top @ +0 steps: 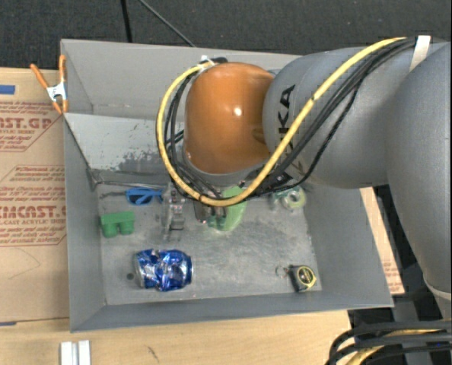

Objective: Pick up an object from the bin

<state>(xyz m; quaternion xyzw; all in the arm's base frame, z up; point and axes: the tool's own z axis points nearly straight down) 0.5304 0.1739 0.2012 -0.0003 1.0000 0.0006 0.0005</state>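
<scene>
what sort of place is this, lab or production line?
Probably a robotics lab bin-picking test rig: a cabled arm over a grey metal bin of unrelated odds, a crumpled blue drink can, a green block.

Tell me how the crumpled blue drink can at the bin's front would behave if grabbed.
The blue drink can looks crumpled and shiny, so it is probably light and would likely crush further when squeezed. Its glossy creases suggest it may slip. Lying on its side on the bin floor, it may roll if pushed.
</scene>
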